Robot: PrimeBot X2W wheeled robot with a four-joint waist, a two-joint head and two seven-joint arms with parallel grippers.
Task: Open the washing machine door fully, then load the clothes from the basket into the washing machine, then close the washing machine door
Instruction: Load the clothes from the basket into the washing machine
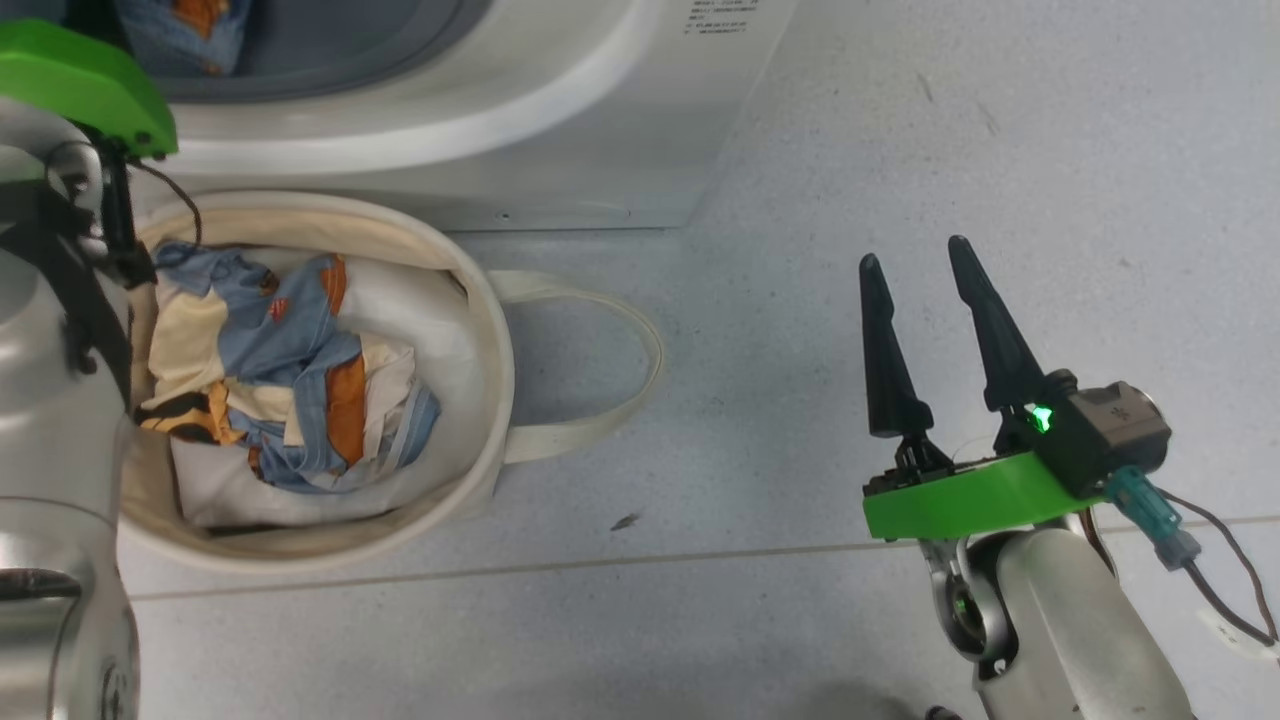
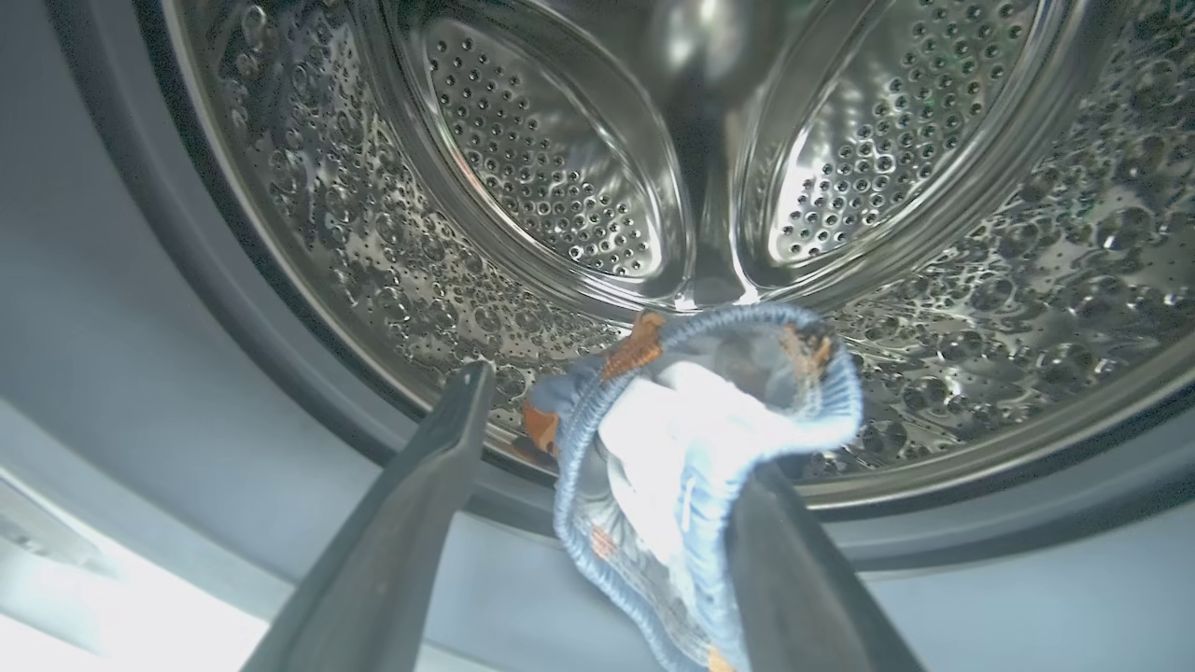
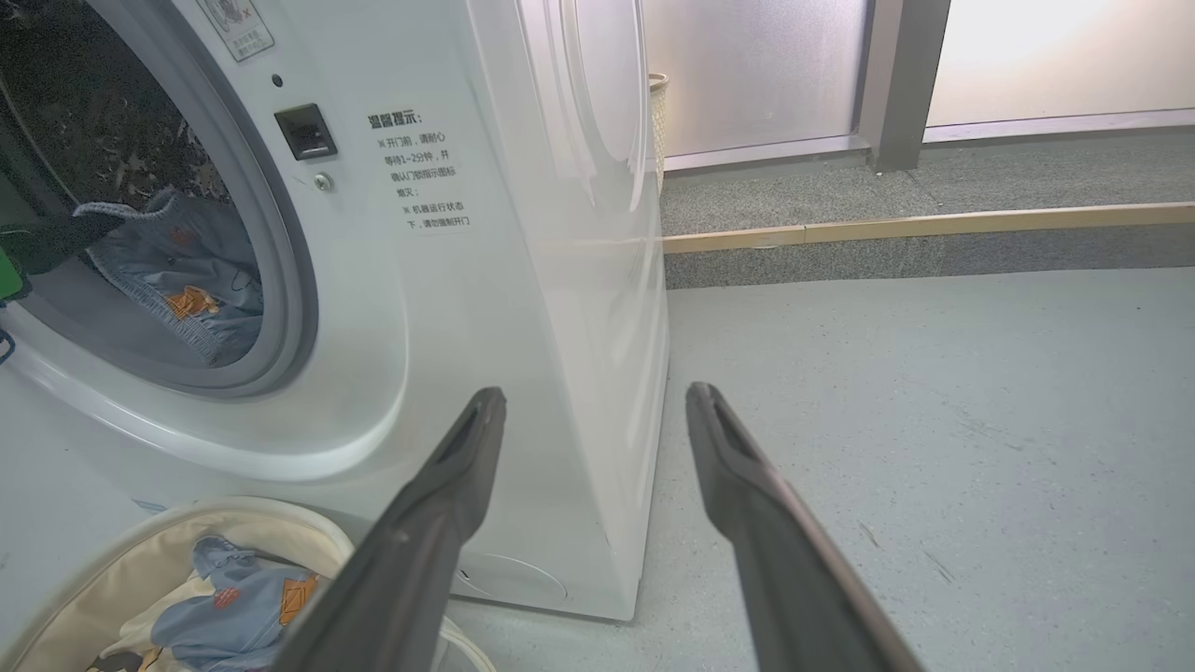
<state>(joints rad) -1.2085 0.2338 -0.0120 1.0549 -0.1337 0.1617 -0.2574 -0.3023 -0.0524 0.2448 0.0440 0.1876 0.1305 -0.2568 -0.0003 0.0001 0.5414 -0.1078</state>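
Both left gripper and right gripper have fingers apart; I pinch soft, light clothes at a fold.

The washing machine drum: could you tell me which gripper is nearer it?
Left. The left gripper is at the drum mouth, a garment draped on one finger; the right gripper hangs over the floor beside the machine.

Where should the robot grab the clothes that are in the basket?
Pinch the clothes at the bunched blue fold that stands up near the middle of the heap. Come straight down from above, because the wall of the basket rings the heap and blocks every side. A raised crease gives two thin fingers something to close on. The flatter patches would probably slip.
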